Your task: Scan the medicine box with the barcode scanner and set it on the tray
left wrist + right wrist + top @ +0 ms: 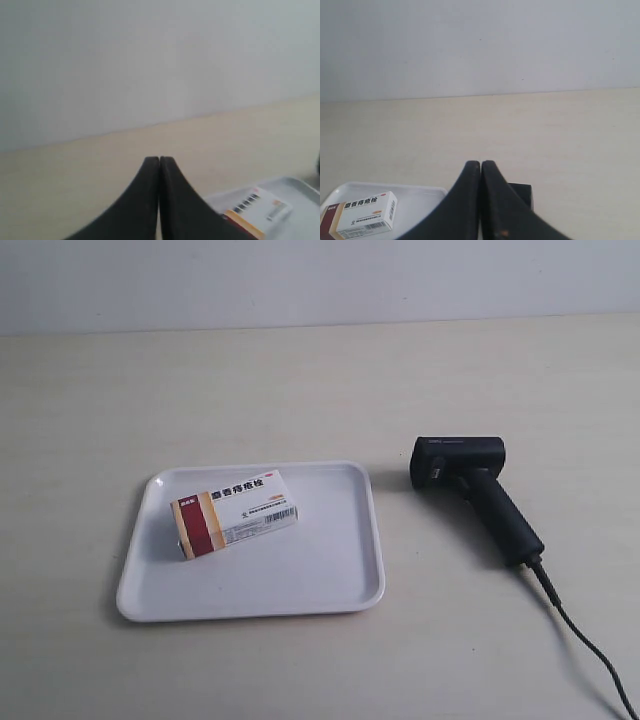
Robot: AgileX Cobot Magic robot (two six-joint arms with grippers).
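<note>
On tray [345, 585], left of centre: medicine box [235, 511] flat. Barcode scanner [478, 492] on table [300, 380], right. Both jaws pressed together, empty.

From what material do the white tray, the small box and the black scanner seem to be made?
White rectangular tray: probably plastic, smooth and slightly glossy, with rounded moulded rim. Small white carton with red-orange band: printed cardboard, judging by sharp folded edges. Black pistol-shaped scanner: likely matte hard plastic, showing little shine.

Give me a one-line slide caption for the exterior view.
Medicine box lying inside the white tray, barcode scanner resting on the table beside it, no arm in frame.
</note>
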